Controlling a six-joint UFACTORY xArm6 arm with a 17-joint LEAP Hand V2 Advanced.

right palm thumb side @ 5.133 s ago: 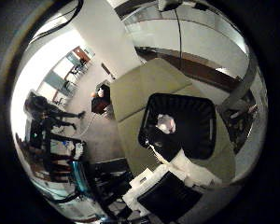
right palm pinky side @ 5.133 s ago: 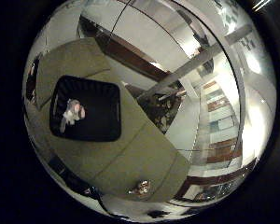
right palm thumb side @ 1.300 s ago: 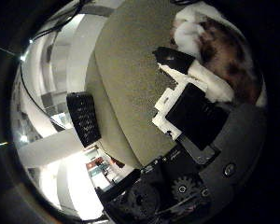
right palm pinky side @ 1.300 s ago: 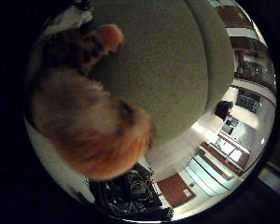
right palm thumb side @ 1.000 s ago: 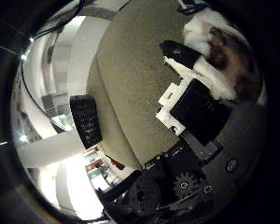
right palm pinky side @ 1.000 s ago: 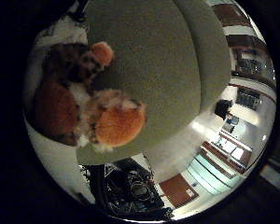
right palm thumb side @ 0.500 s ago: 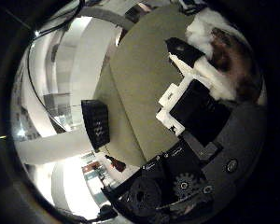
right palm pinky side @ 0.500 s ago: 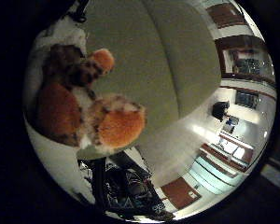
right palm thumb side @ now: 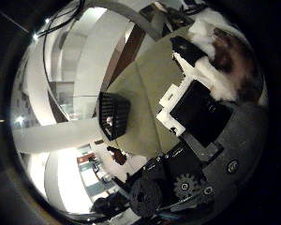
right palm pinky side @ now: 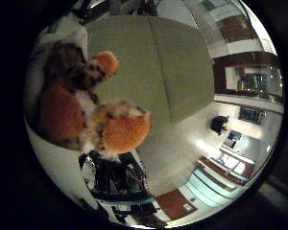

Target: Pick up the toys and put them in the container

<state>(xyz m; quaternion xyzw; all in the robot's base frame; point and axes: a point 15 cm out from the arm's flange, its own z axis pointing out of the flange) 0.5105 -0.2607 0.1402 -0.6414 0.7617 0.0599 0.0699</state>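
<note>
The plush toy (right palm pinky side: pixel 93 117), orange, brown and white, fills the left side of the little finger side view, so it is very close to the palm. In the thumb side view its white and brown fur shows at the upper right, pressed against the black and white parts of the hand (right palm thumb side: pixel 196 112). The fingers (right palm thumb side: pixel 189 51) reach to the fur and seem to be curled on it, so I judge that the hand holds the toy; how firmly, I cannot tell. The toy looks lifted clear of the desk (right palm pinky side: pixel 182 72), because the olive surface lies well behind it with open room beneath, and this fits a carry toward the container. Further away, in the left middle of the thumb side view, the black container (right palm thumb side: pixel 113 115) stands on the same olive desk, near its edge, and something small and pale seems to lie inside it. The container is well apart from the hand, so the toy probably needs to travel over it before release. Beyond are room walls, floor and furniture.
</note>
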